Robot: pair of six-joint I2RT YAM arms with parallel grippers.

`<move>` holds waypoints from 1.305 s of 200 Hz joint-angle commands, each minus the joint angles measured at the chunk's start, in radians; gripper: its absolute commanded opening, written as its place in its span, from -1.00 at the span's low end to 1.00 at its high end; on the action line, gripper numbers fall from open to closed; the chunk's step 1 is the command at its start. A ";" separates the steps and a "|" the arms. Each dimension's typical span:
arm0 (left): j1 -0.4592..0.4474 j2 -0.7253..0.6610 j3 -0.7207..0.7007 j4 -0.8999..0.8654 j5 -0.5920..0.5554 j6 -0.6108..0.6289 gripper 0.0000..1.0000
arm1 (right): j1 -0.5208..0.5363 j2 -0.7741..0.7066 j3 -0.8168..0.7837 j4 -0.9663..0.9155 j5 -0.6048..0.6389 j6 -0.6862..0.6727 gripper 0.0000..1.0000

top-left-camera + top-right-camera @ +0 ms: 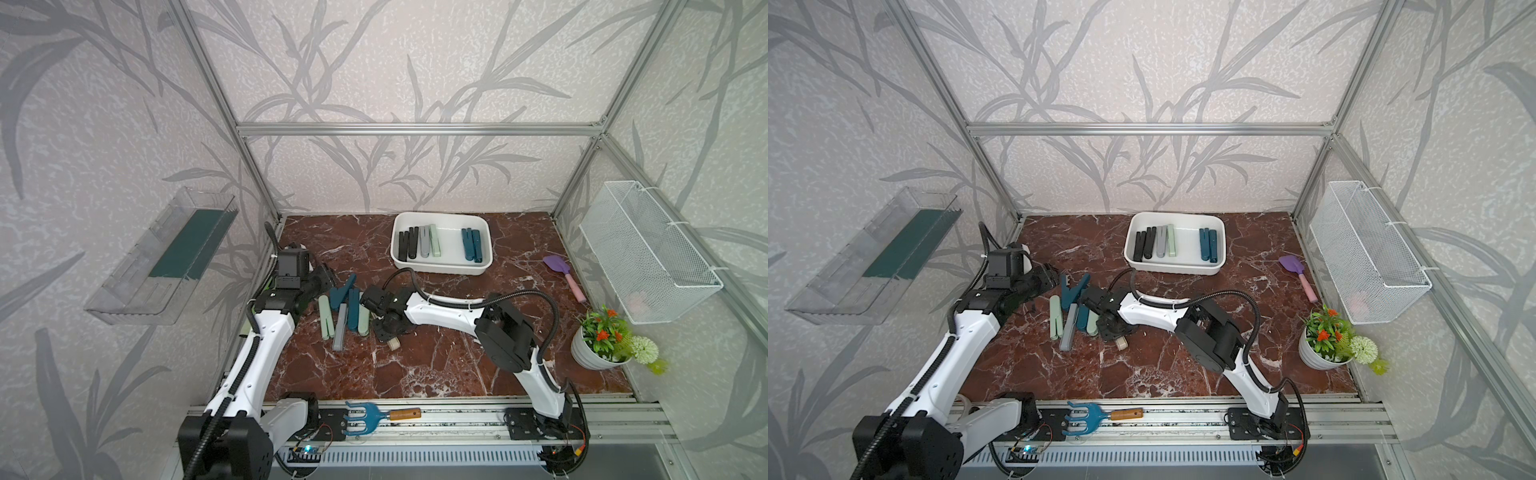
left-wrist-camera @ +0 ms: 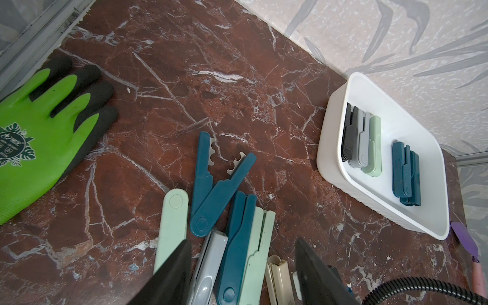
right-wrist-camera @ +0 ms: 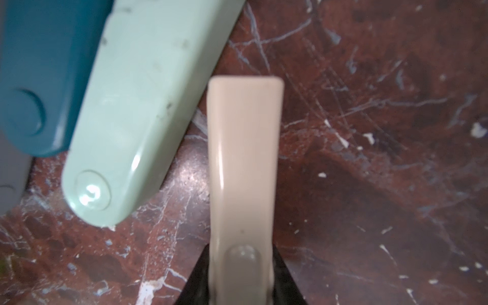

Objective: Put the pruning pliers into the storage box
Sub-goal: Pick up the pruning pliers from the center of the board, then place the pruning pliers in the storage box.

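Two pincers, we note. Left pincer (image 2: 241,245) half-open, empty, above loose pliers (image 1: 345,313). Right pincer (image 3: 240,248), nearer storage box, clamped on beige pliers (image 3: 244,158), long axis straight out between fingers; mint pliers (image 3: 137,118) just beside. Storage box (image 1: 440,266) at 1 o'clock; we judge counter (image 1: 415,365) route unobstructed.

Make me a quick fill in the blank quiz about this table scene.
The right gripper is clamped on the ___ pliers.
The glove is bright ___ with black fingertips.
The tools in the white box lie in ___ groups.
Answers: beige, green, two.
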 commanded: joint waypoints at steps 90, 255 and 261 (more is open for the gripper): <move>-0.036 0.063 -0.008 0.070 0.020 -0.013 0.25 | -0.208 -0.307 -0.053 -0.018 0.114 -0.054 -0.56; -0.125 0.084 0.021 0.043 -0.027 0.000 0.25 | -0.672 0.159 0.513 0.034 0.074 -0.310 -0.56; -0.125 0.082 0.019 0.039 -0.031 0.002 0.25 | -0.676 0.180 0.544 0.031 0.071 -0.319 -0.56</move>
